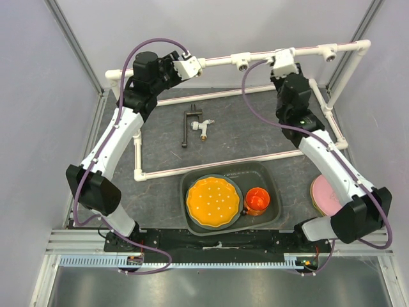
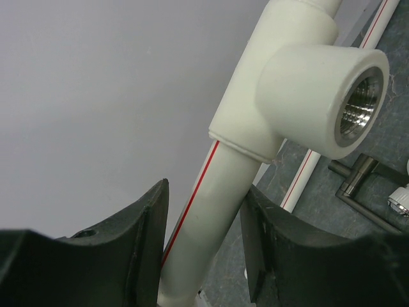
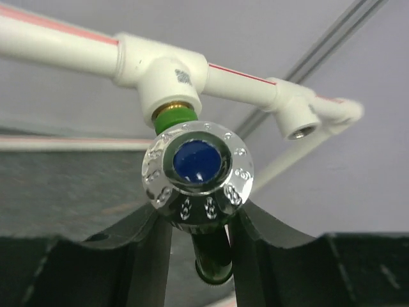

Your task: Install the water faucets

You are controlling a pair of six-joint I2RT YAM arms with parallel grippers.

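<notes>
The green faucet (image 3: 197, 163), with a round chrome knob and blue cap, sits with its brass thread in a white tee socket (image 3: 167, 73) of the PVC frame's top rail. My right gripper (image 3: 198, 220) is shut on its green body; in the top view the right gripper (image 1: 281, 62) hides it. My left gripper (image 2: 204, 192) is shut on the red-striped white pipe (image 2: 211, 204) just below an empty threaded tee socket (image 2: 319, 96), at the rail's left end (image 1: 192, 66). A silvery-handled white-and-brass faucet (image 1: 204, 128) lies on the mat beside a dark metal piece (image 1: 189, 125).
The white PVC pipe frame (image 1: 211, 167) borders the mat. Empty tee sockets sit on the top rail (image 1: 241, 62) (image 1: 330, 52). A grey tray (image 1: 271, 179) holds an orange plate (image 1: 213, 201) and an orange cup (image 1: 257, 200). A pink plate (image 1: 321, 194) lies at the right.
</notes>
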